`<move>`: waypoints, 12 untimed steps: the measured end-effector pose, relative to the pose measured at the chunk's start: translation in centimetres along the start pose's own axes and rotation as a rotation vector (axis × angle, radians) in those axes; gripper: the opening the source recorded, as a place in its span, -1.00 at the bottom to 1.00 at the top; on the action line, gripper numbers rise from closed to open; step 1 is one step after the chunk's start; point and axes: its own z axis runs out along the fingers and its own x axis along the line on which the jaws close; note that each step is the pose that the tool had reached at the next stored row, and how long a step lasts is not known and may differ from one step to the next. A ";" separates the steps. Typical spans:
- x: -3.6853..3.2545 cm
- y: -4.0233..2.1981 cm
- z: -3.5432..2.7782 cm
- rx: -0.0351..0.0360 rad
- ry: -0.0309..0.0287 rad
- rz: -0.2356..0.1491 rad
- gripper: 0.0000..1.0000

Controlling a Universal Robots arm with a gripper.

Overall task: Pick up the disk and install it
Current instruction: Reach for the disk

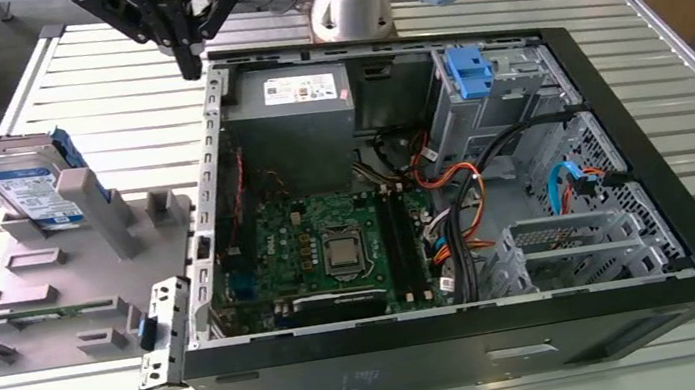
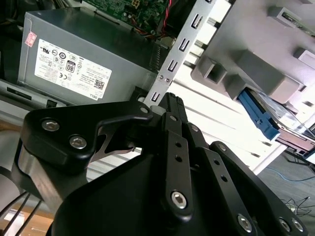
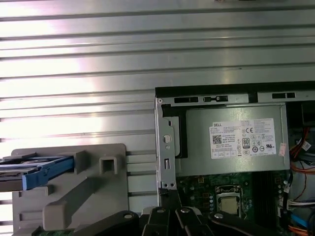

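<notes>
- The gripper [image 1: 190, 69] hangs above the rear corner of the open computer case [image 1: 450, 363]. Its fingers are drawn together with nothing between them, and in the second wrist view the tips [image 2: 171, 101] meet without a gap. My judgement is that they need to spread wide before they come down on anything.
- Just below the gripper are the case's perforated metal rim [image 1: 214, 122] and the power supply [image 1: 293, 111]. Both are snag points, so I would keep height while crossing them.
- Further out, on the slatted table [image 1: 106, 96] beside the case, lies a grey fixture [image 1: 64, 283] with moulded slots.
- The disk [image 1: 36, 196] stands on edge in that fixture, tilted back, at the exterior view's left. Its blue-and-white label faces outward, and it is well apart from the gripper and untouched. In the first wrist view its blue rail [image 3: 47, 172] juts past the fixture's edge.
- A grey post [image 1: 99, 202] rises just beside the disk, and what looks like a second drive [image 1: 3, 155] sits right behind it. A good grasp probably matches the tilt, closes on the free upper edge and stays clear of both neighbours.
- Farthest off, at the case's corner on the exterior view's right, is the metal drive cage [image 1: 510, 98] with its blue latch [image 1: 471, 73]. The disk is not in it yet.
</notes>
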 end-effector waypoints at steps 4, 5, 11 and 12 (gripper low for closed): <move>0.81 -0.06 -0.02 0.0000 -0.0001 0.000 -0.79; 1.00 -0.07 -0.03 0.0000 -0.0001 0.000 -0.79; 2.08 -0.16 -0.06 0.0000 -0.0002 0.000 -0.79; 2.25 -0.17 -0.06 0.0000 -0.0002 0.000 -0.79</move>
